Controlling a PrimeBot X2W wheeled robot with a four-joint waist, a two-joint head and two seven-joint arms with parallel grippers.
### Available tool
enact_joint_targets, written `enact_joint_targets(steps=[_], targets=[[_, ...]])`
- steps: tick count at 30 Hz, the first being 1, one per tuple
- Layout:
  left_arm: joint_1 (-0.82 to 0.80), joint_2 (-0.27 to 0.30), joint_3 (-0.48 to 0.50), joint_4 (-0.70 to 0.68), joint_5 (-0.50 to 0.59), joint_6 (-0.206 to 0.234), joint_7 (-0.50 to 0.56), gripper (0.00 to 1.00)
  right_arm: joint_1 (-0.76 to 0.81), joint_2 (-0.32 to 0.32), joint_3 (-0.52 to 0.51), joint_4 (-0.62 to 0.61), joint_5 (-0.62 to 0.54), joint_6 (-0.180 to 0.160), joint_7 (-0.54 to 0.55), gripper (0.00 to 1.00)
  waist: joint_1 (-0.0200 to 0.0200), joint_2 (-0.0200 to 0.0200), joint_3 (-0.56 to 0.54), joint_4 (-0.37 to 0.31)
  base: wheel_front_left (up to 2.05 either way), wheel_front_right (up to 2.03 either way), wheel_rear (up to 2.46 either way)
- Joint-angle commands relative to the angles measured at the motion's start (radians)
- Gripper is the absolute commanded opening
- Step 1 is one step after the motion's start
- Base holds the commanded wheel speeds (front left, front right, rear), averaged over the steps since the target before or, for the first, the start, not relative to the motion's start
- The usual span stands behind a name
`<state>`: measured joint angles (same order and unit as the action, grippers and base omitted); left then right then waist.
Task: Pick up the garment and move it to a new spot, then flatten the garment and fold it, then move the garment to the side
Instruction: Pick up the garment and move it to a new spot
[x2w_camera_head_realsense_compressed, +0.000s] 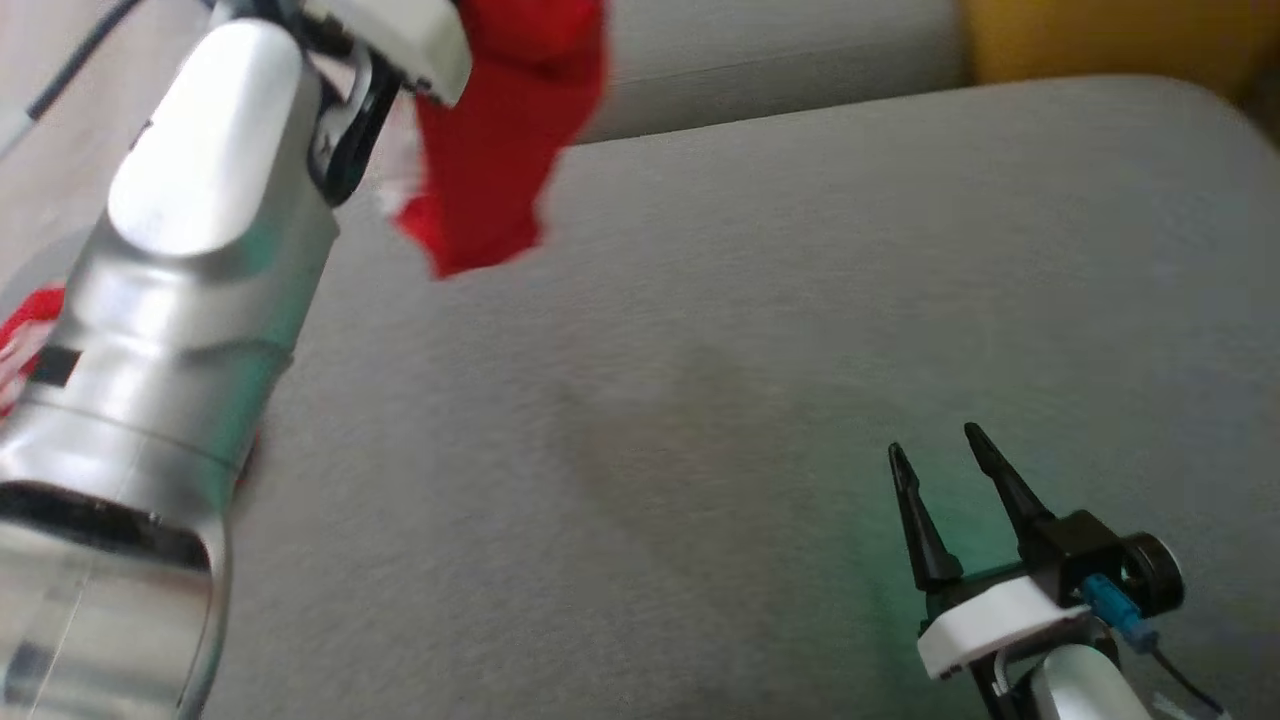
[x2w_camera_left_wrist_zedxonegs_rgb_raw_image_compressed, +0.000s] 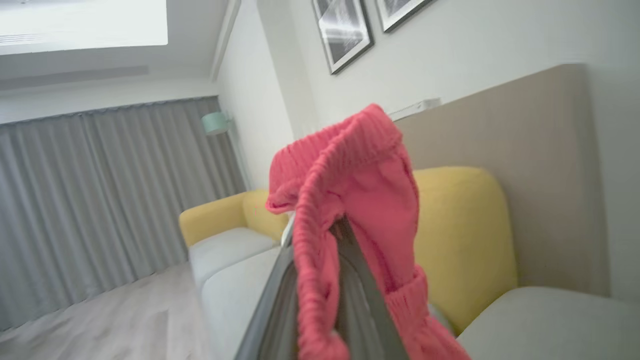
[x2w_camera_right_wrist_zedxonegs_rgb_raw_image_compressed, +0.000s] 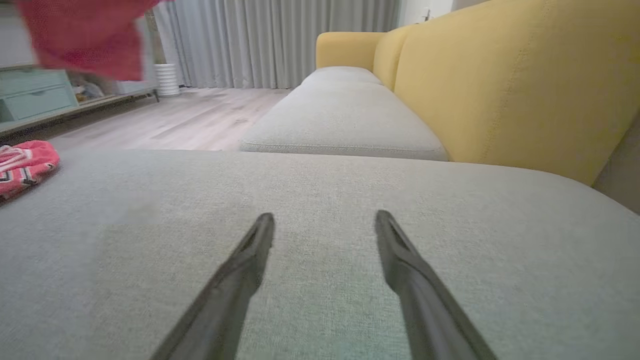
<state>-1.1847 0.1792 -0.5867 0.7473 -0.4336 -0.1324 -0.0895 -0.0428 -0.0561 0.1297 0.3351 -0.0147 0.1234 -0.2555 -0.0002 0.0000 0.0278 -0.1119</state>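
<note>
The left pincer (x2w_camera_left_wrist_zedxonegs_rgb_raw_image_compressed: 320, 235) clamps the red garment (x2w_camera_left_wrist_zedxonegs_rgb_raw_image_compressed: 360, 170) aloft over the grey sofa cushion (x2w_camera_head_realsense_compressed: 700, 400), apparently by one ribbed edge only, so a quick swing could shake it loose; the right pincer (x2w_camera_head_realsense_compressed: 936, 442) hovers spread, empty.

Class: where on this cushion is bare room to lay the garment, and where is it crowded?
Bare: the cushion middle, between garment and right gripper. Crowded: its left edge, by the left forearm and a striped cloth.

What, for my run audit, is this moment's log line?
left gripper: shut on garment, lifted | right gripper: open, over cushion | step: pick-and-move
</note>
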Motion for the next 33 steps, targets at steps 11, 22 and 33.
enact_joint_targets(steps=[11,22,33], targets=[[0.052,-0.068,-0.149,-0.023,-0.161,0.002,-0.003,0.00,-0.047,0.006,0.045,-0.052,0.082,0.007,-0.006,1.00,0.0002,0.0000,0.041,-0.238,0.00,0.00,0.00],[0.501,-0.111,-0.228,0.152,-0.273,0.079,-0.159,1.00,-0.042,0.006,0.038,-0.045,0.106,0.007,-0.006,1.00,0.0002,0.0000,0.044,-0.174,0.00,0.00,0.00],[1.008,-0.093,0.171,-0.349,-0.079,0.258,-0.172,1.00,0.065,0.006,-0.041,-0.036,0.074,0.007,-0.006,1.00,0.0002,0.0000,-0.063,0.044,0.00,0.00,0.00]])
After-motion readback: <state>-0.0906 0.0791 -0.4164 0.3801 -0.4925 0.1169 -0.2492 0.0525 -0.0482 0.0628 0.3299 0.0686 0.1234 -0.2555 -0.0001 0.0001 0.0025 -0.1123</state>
